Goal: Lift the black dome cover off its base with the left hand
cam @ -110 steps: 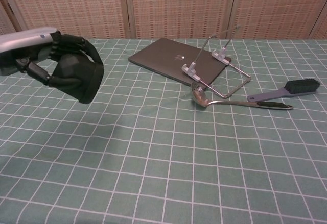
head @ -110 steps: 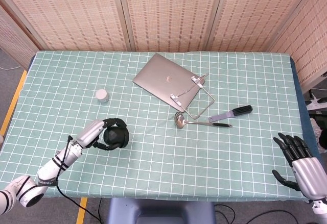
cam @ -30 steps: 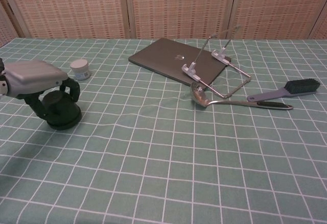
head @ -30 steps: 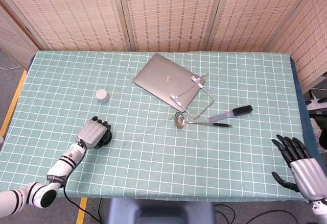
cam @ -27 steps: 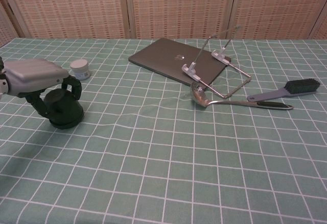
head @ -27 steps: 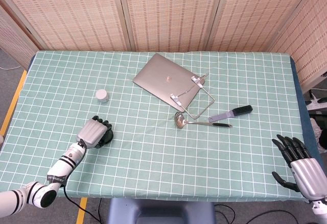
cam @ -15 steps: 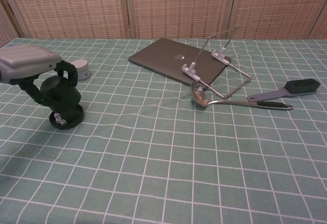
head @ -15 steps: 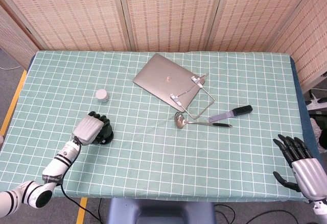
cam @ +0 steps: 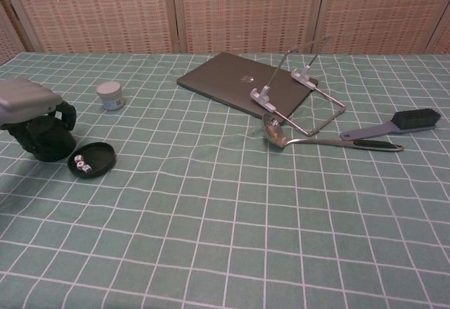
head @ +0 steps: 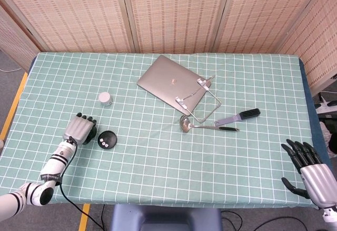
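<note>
My left hand grips the black dome cover from above, its silver back over the dome, at the near left of the table. In the head view the hand hides most of the cover. The round black base lies uncovered just right of the hand, with small white dice on it. The cover sits left of the base, apart from it, standing on the cloth. My right hand hovers at the near right corner, fingers spread and holding nothing.
A small white jar stands behind the base. A closed grey laptop lies mid-table with a wire stand at its near corner. A steel ladle and a black brush lie to the right.
My left hand has lifted the dome cover off the base and carried it left, exposing the base and its dice. The right hand has stayed put.
</note>
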Controlling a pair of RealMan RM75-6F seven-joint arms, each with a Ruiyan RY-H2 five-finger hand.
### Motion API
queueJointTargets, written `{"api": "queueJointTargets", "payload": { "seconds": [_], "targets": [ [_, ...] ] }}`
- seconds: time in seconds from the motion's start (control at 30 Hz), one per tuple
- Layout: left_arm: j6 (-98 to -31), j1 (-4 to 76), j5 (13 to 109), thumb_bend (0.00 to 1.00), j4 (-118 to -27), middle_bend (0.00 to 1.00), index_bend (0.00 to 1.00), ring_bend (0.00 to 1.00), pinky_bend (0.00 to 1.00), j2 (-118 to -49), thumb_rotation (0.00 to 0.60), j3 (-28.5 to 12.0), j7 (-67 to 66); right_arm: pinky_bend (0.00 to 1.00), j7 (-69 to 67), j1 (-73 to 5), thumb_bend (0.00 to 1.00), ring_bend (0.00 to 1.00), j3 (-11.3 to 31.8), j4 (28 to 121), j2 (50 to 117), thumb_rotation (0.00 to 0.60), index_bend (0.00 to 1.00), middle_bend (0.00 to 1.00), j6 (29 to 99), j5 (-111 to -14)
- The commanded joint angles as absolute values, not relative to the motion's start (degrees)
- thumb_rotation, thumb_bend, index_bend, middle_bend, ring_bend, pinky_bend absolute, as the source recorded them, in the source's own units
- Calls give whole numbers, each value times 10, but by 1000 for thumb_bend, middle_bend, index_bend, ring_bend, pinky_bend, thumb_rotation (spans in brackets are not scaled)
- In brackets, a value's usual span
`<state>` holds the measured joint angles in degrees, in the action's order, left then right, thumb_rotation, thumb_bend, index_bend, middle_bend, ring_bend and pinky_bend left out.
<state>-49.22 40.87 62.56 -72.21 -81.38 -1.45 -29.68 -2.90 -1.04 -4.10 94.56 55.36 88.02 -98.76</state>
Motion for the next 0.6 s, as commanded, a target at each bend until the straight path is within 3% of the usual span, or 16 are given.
{"api": "queueJointTargets", "payload": {
  "seconds": [0.03, 0.37, 0.47, 0.6],
  "targets": [
    [-487, 408, 617, 331, -742, 12, 38, 11, 206, -803, 600, -20, -290, 0, -29, -10, 224, 0, -41, 946, 554, 600, 0, 0, 880, -987],
    [-542, 386, 629, 327, -786, 0, 0, 0, 150, -785, 600, -21, -296, 0, -38, -9, 224, 0, -42, 945, 552, 600, 0, 0, 886, -992],
    [-630, 342, 684, 329, -837, 0, 0, 0, 137, -761, 600, -16, -243, 0, -42, -8, 224, 0, -42, 944, 552, 600, 0, 0, 890, -993],
    [-791, 235, 824, 346, -891, 0, 0, 0, 101, -731, 600, 44, -78, 0, -47, -8, 225, 0, -39, 944, 556, 600, 0, 0, 892, -992]
  ]
}}
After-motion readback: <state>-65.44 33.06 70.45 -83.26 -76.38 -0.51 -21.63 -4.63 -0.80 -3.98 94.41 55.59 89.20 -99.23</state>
